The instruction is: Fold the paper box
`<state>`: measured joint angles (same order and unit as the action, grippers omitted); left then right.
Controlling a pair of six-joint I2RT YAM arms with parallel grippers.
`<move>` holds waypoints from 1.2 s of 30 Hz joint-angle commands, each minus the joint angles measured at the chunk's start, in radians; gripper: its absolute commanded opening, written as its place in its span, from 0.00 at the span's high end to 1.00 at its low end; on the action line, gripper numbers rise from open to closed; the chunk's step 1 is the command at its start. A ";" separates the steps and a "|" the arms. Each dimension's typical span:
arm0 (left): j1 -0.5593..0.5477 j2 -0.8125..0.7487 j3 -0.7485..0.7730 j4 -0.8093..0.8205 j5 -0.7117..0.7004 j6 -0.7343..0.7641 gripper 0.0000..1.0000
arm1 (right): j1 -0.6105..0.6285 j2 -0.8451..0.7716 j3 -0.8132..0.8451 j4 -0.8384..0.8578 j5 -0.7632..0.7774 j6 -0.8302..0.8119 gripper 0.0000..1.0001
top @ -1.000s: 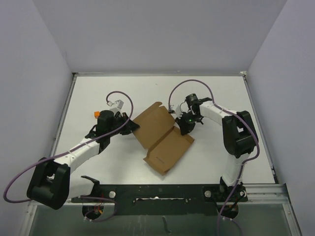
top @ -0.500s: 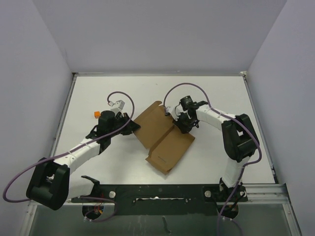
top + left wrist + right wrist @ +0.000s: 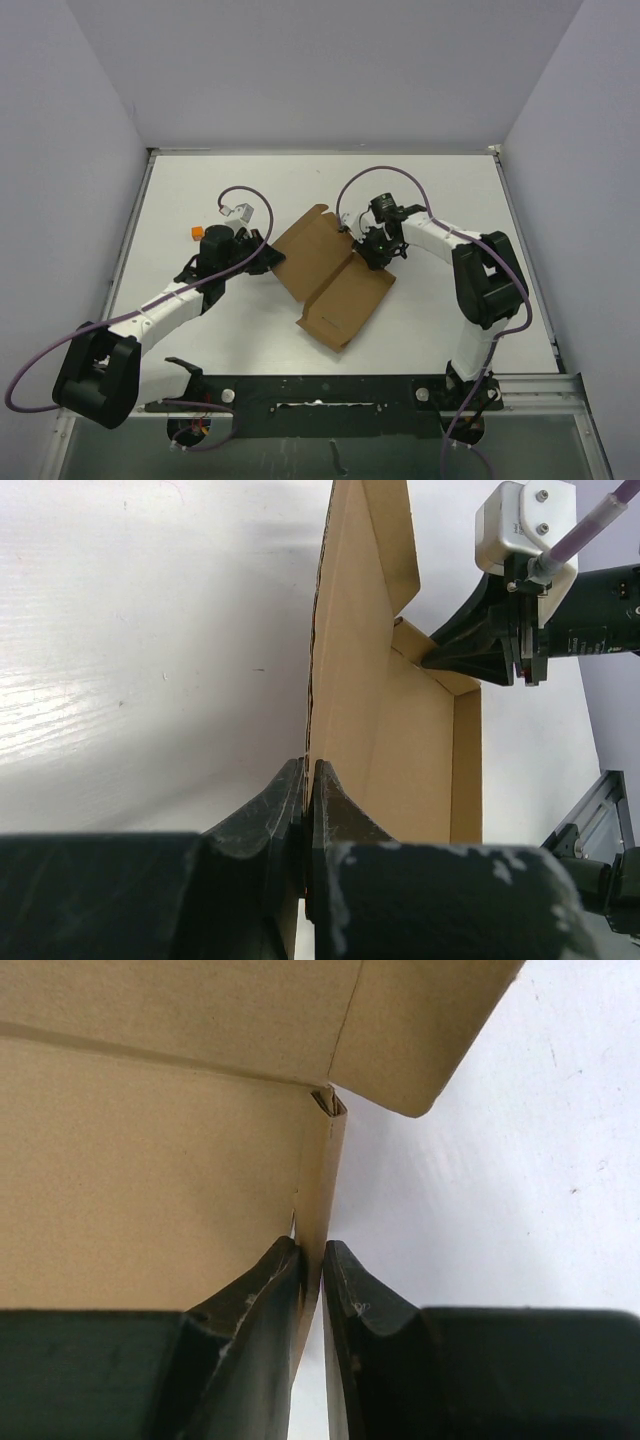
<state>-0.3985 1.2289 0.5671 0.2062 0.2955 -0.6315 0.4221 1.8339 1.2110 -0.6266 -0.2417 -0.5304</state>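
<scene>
Left gripper [image 3: 308, 765] first: we saw its two dark fingers [image 3: 262, 815] pressed together on the near edge of the paper box [image 3: 365, 670]. The thin brown card ran up from between them, so it was clenched on the box. From above we placed that gripper at the box's left edge, its arm reaching in from the lower left over the white table [image 3: 440, 190].

We found the right gripper [image 3: 312, 1252] at the opposite side, straddling a short upright wall of the box. That wall rose edge-on between the two fingertips. The finger on the box's inner side lay against the card, while a thin sliver of white table showed between the card and the other finger. Whether the jaws were gripping the wall or merely stood about it, we could not tell. Just beyond the wall's top a rounded flap [image 3: 420, 1030] spread away over the table.

In the overhead view the box lay near the middle of the table, between the two arms, turned diagonally, with a crease running down its middle. Through the left wrist camera we saw the right gripper's pointed tip meeting the far corner of the box. We also saw a purple cable [image 3: 590, 530] leading off from its wrist.
</scene>
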 commanded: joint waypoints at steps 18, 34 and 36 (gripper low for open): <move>0.012 -0.032 0.025 0.037 -0.034 0.033 1.00 | -0.027 0.012 -0.041 0.053 0.009 0.032 1.00; 0.012 -0.027 0.029 0.041 -0.024 0.035 1.00 | -0.052 -0.025 -0.030 0.028 -0.114 0.015 0.68; 0.012 -0.025 0.031 0.042 -0.023 0.035 1.00 | -0.053 -0.024 -0.028 0.038 -0.119 0.027 0.68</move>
<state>-0.3962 1.2289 0.5674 0.2115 0.2916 -0.6209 0.3782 1.8442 1.1835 -0.5892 -0.3191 -0.5106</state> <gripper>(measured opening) 0.017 0.318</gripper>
